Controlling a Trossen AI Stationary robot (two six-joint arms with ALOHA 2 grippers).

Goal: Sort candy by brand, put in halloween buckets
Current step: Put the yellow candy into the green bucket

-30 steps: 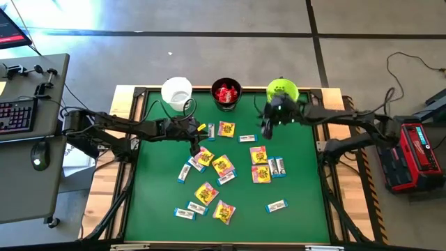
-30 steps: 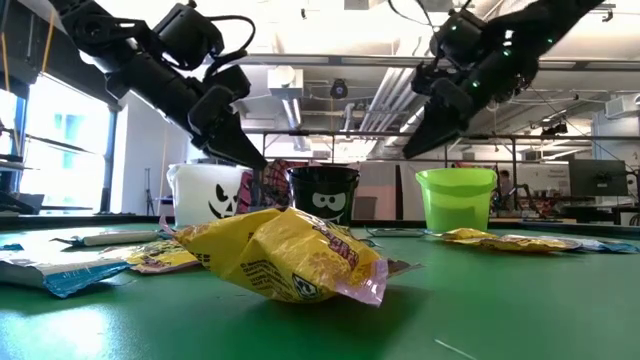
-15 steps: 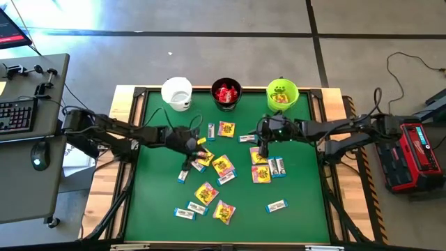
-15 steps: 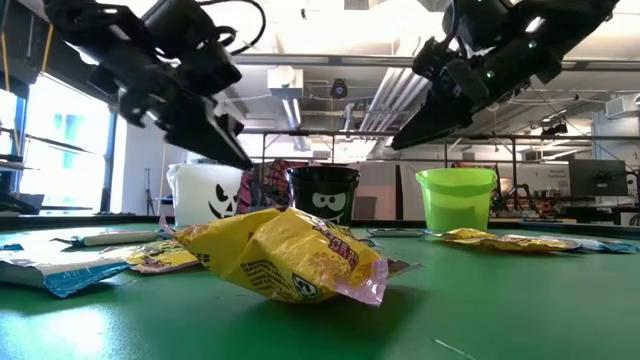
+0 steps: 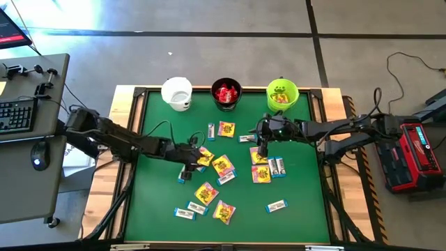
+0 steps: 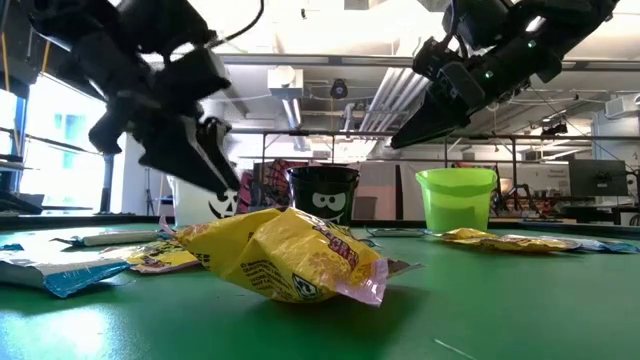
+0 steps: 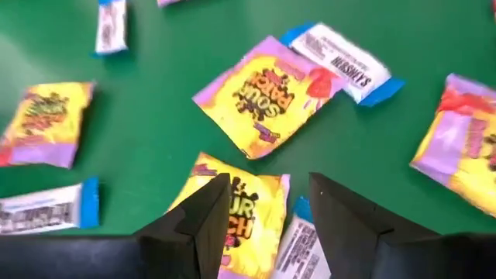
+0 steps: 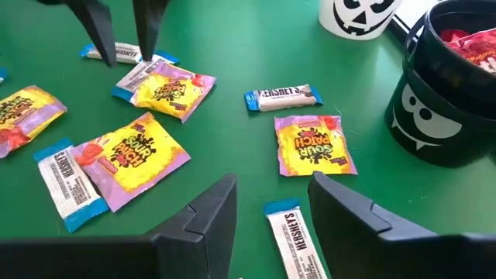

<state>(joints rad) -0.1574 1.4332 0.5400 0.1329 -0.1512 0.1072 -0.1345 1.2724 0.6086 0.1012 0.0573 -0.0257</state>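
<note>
Yellow-and-pink packets (image 5: 222,164) and white-and-blue bars (image 5: 277,166) lie flat and scattered on the green table. At the far edge stand the white bucket (image 5: 177,93), the black bucket (image 5: 226,94) with red packets in it, and the lime green bucket (image 5: 282,93) with yellow packets in it. My left gripper (image 5: 189,162) is open, fingers pointing down over a yellow-and-pink packet (image 7: 240,221) and a bar (image 7: 298,252). My right gripper (image 5: 263,145) is open above a white-and-blue bar (image 8: 291,240). Both also show in the low view: left (image 6: 218,185), right (image 6: 400,135).
More packets and bars lie toward the near edge (image 5: 207,192), one bar alone at the near right (image 5: 277,206). In the low view a crumpled yellow packet (image 6: 285,255) lies close to the camera. A desk with a keyboard (image 5: 15,115) stands left of the table.
My left gripper has gone from near the white bucket toward the near edge and down over the candy. My right gripper has come away from the green bucket toward the near edge, then has kept still.
</note>
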